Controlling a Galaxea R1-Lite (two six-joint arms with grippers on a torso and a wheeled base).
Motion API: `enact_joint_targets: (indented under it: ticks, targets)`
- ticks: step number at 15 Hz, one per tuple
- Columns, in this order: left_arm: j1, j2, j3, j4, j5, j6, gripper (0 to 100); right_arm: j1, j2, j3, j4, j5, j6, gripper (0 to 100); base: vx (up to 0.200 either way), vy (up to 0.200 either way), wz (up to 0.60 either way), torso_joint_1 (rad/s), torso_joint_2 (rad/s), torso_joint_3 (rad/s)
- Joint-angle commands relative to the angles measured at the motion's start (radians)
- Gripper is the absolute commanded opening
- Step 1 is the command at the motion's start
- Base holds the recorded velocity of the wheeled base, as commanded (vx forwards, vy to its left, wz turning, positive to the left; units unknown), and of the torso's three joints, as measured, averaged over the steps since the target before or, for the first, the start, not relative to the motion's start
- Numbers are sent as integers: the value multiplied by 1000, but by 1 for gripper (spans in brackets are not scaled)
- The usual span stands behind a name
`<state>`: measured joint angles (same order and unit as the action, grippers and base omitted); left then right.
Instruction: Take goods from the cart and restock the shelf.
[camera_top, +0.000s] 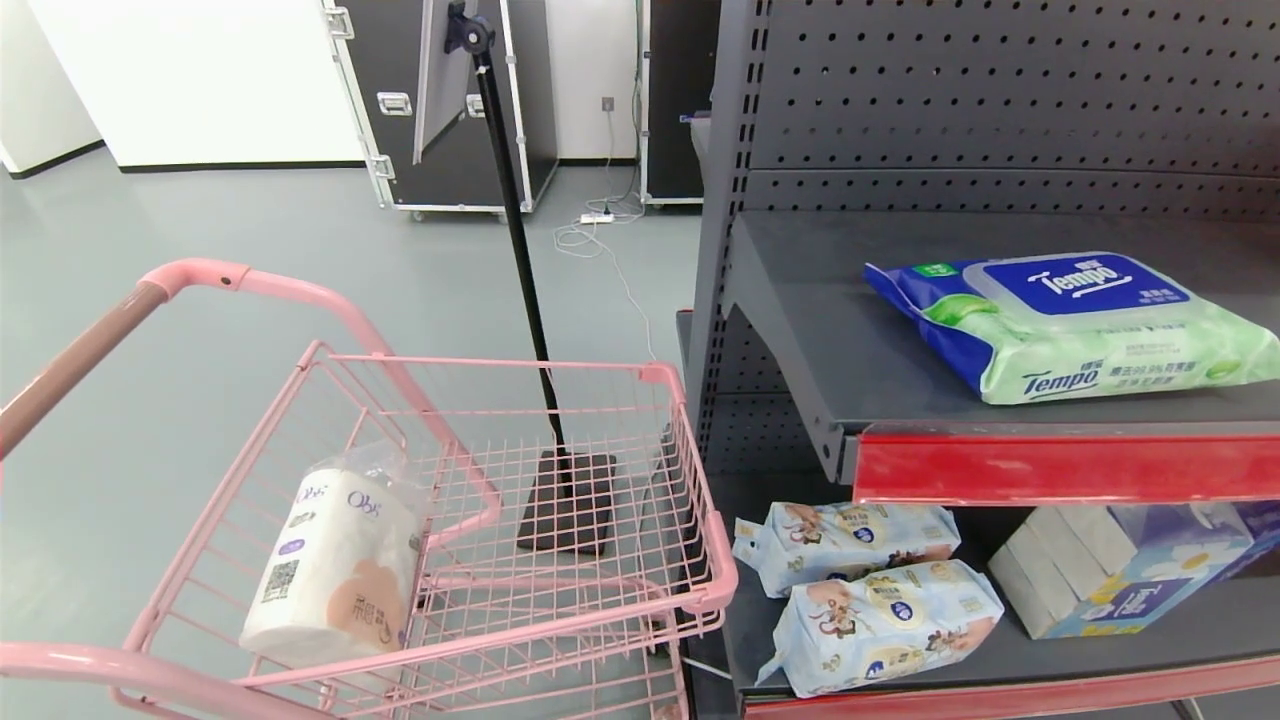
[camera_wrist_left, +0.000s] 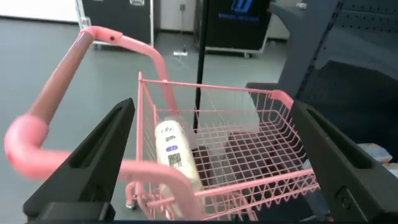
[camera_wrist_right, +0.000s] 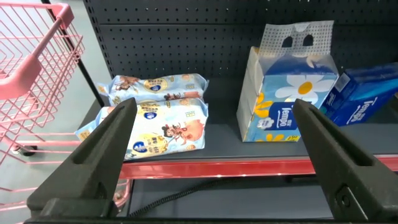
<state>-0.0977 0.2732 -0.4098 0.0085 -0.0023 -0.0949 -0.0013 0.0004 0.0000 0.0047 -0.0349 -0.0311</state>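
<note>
Only stock left in cart (camera_top: 700, 590): one wrapped paper roll (camera_top: 335, 565), lying tilted in the basket against the handle-side wall, bunched film at its upper end.

Left gripper (camera_wrist_left: 212, 104): fingers spread wide, nothing between them, hanging over the cart's handle end and looking into the basket at the roll. Right gripper (camera_wrist_right: 214, 104): fingers also wide apart and empty, out past the cart's far side, facing the lower board of the shelf (camera_top: 1050, 470).

The shelf stands just beside the cart, on the side away from the handle. Upper board holds a wipes pack (camera_top: 1075, 325). Lower board holds two small packs (camera_top: 880, 600) nearer the cart and a tissue multipack (camera_top: 1120, 570) farther off.

Handling guess:
- The roll looks light and soft, so it'll squash under a hard pinch.
- Film is loose and probably slick, so don't take it by the bunched end.
- Best hold is across the body mid-length, firm but not crushing.
- The wire wall is touching the roll, so one finger needs room on that side.
</note>
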Motion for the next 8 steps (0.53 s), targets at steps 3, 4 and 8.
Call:
enact_joint_targets:
  ticks: [3, 4, 8]
  targets:
    - [-7, 985, -613, 199, 16, 136, 100, 0, 1, 0, 0, 1, 0, 100, 0, 0, 0, 0, 0, 0]
    - [-13, 1068, -708, 392, 33, 161, 100, 0, 1, 0, 0, 1, 0, 100, 0, 0, 0, 0, 0, 0]
    - [-45, 1348, -868, 613, 39, 118, 100, 0, 1, 0, 0, 1, 2, 100, 0, 0, 0, 0, 0, 0]
